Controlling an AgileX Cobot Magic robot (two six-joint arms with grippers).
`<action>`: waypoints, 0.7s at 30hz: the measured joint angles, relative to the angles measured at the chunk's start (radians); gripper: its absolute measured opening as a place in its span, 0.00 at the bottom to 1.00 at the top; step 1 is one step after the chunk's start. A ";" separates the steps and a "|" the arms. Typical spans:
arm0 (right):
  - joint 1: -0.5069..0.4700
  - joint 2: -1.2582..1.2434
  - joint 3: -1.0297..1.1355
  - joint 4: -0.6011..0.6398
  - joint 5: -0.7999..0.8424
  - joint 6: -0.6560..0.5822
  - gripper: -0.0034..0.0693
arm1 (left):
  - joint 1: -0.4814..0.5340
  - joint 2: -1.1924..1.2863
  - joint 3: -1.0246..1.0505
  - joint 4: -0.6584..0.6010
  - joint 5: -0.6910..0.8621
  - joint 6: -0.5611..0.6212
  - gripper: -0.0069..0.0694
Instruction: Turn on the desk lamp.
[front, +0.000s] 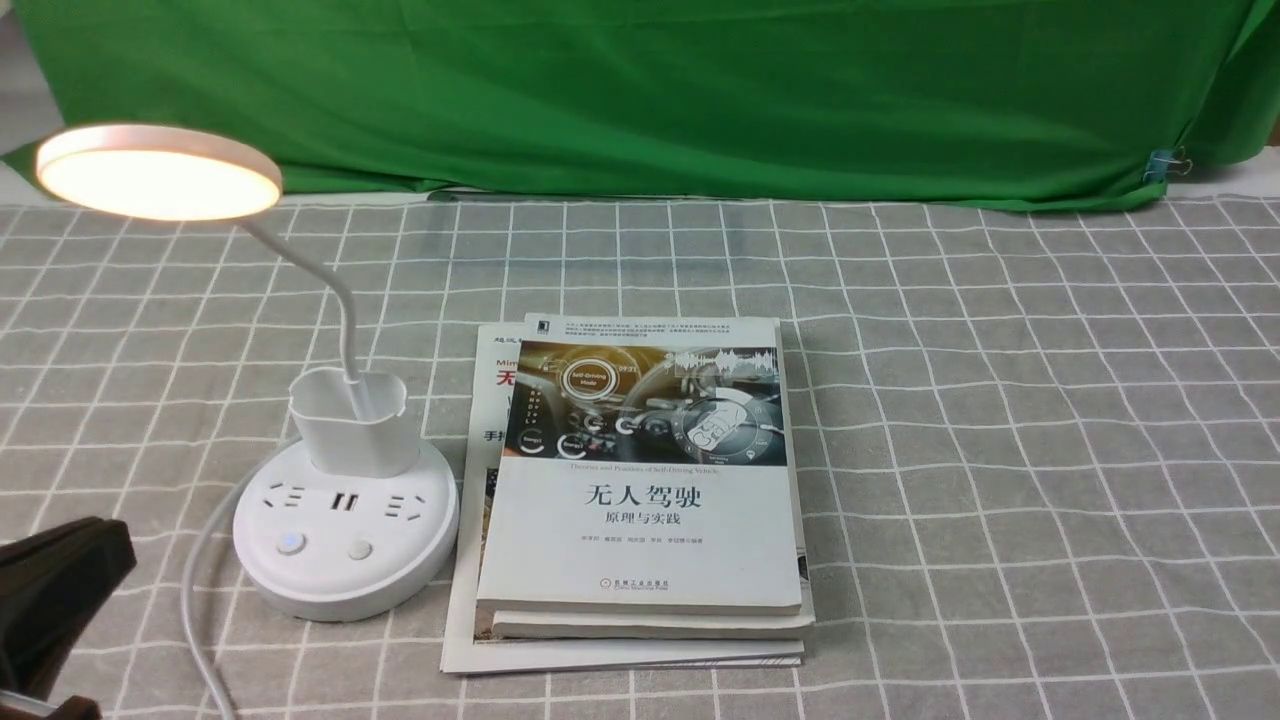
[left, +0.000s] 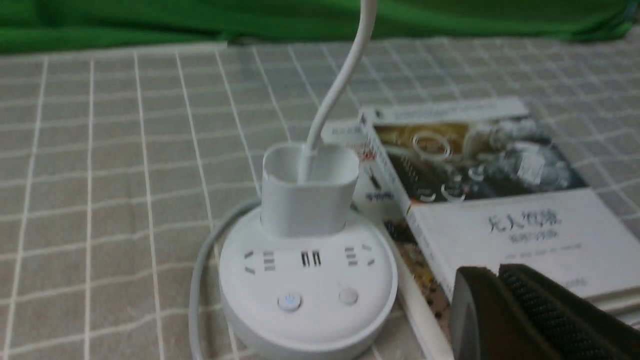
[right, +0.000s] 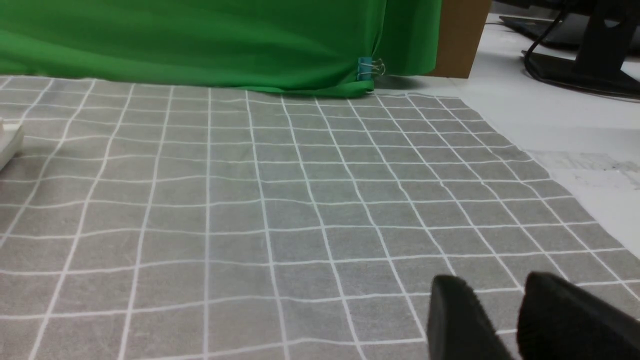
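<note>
The white desk lamp stands at the left of the table in the front view. Its flat round head (front: 158, 172) glows warm white. A thin neck (front: 335, 290) curves down into a small cup (front: 352, 420) on the round base (front: 345, 530). The base has sockets and two buttons; the left button (front: 291, 543) shows a blue light, the right one (front: 360, 549) is plain. My left gripper (front: 110, 555) is shut and empty, to the front left of the base and apart from it. The left wrist view shows the base (left: 307, 320), the lit button (left: 290, 301) and the left gripper (left: 492, 272). My right gripper (right: 495, 285) is open and empty above bare cloth.
A stack of books (front: 640, 490) lies just right of the lamp base. The lamp's white cable (front: 200, 600) runs from the base toward the front edge. A green cloth (front: 640, 90) hangs at the back, with a clip (front: 1165, 165) at its right. The grey checked tablecloth (front: 1000, 450) covers the table.
</note>
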 joint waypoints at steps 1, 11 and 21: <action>0.000 0.000 0.000 0.000 0.000 0.000 0.38 | 0.000 -0.024 0.000 0.000 -0.013 0.000 0.11; 0.000 0.000 0.000 0.000 0.000 0.000 0.38 | 0.000 -0.033 0.000 0.032 -0.018 0.000 0.11; 0.000 0.000 0.000 0.000 0.000 0.000 0.38 | 0.074 -0.141 0.054 0.070 -0.074 0.000 0.11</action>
